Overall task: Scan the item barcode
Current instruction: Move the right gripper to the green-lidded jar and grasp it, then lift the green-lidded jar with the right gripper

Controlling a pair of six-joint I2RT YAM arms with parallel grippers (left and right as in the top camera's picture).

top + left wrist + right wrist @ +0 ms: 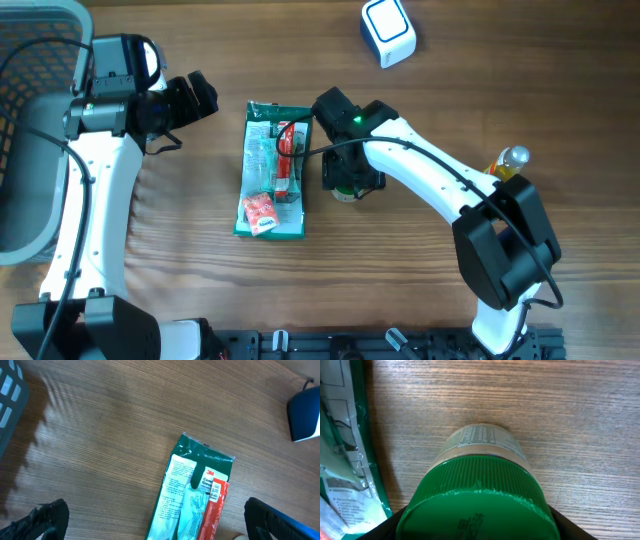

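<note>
In your right wrist view, the right gripper (pixel 476 530) sits low in the frame with a black finger (pixel 387 527) at each bottom corner and the jar (pixel 479 475) between them. The jar's ribbed green cap fills the lower centre and its pale printed label shows just above. The fingers flank the cap closely, but you cannot tell whether they are pressing on it or only just beside it. The jar stands upright on the wooden table (pixel 570 405). At the left edge of that frame, the green package (pixel 345 460) lies flat right next to the jar.

In your left wrist view, the left gripper (pixel 160 522) is spread wide, one fingertip (pixel 47 520) at each bottom corner and nothing caught between them. The same package lies below it, reaching from the bottom centre up towards the middle.

From overhead, you see the package in the centre of the frame, with the jar at its right edge under the right gripper. The left gripper hangs to the upper left of the package, apart from it. A grey basket (pixel 20 215) runs along the left edge. A bottle (pixel 510 160) with a silvery cap sits at centre right, behind the right arm. The white and blue scanner (pixel 388 30) rests at the top, right of centre, well apart from the jar.
</note>
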